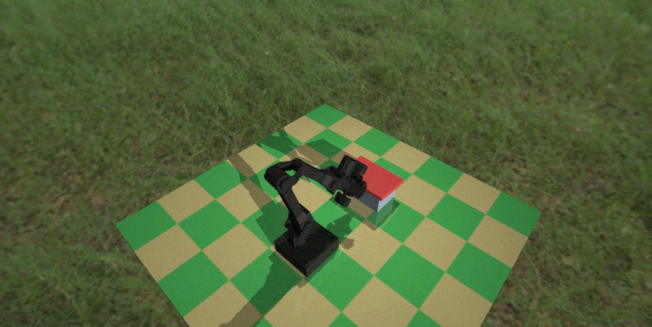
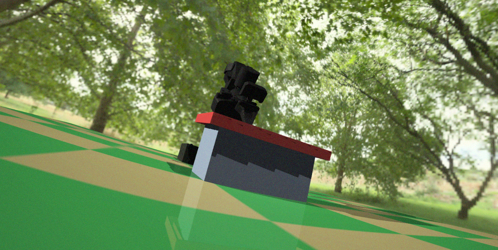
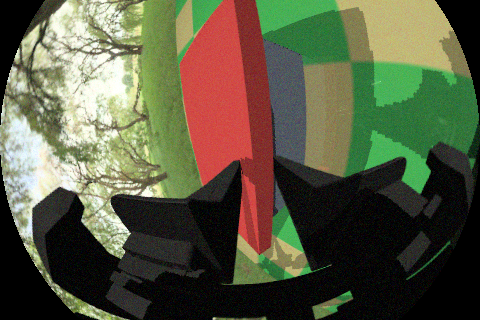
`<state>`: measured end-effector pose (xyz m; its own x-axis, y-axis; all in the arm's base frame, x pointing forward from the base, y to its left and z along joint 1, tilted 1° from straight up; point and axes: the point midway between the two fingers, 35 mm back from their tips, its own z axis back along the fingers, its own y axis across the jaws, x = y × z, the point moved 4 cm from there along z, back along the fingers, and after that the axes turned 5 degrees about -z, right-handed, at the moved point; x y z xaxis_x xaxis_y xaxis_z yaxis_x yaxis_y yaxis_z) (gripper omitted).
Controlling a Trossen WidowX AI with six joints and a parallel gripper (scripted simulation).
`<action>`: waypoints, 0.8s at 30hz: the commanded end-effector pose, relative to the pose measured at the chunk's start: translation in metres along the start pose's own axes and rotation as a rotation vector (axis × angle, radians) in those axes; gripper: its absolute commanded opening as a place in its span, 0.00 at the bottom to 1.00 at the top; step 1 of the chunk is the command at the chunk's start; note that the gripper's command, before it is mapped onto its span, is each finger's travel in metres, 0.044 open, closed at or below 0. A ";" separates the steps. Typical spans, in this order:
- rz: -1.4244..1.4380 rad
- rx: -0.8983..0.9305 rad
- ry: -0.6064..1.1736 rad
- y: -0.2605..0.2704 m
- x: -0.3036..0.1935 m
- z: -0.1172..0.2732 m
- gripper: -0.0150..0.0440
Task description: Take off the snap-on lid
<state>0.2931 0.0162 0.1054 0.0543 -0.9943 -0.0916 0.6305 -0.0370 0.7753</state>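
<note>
The flat red lid (image 1: 382, 180) (image 2: 264, 135) (image 3: 217, 95) lies on top of the storage box, right side up, its rim overhanging the walls. The pale blue-grey storage box (image 1: 385, 202) (image 2: 257, 175) (image 3: 290, 100) stands upright on the table. My gripper (image 3: 256, 164) is shut on the lid's near edge, one finger over its top face and the other beneath its rim. In the top view the fingertips are hidden by the gripper body. In the exterior view the lid hides the lower finger. Whether the lid is still snapped on all round cannot be told.
The green and tan checkered table (image 1: 410, 288) (image 2: 104, 175) reflects the box. The arm's black base (image 1: 306, 249) (image 2: 187, 153) stands on it, on the gripper's side of the box. Grass and trees lie beyond the table's edges.
</note>
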 end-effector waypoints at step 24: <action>0.000 0.001 0.000 0.002 0.000 -0.002 0.25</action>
<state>0.2950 0.0164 0.1055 0.0549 -0.9943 -0.0915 0.6304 -0.0366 0.7754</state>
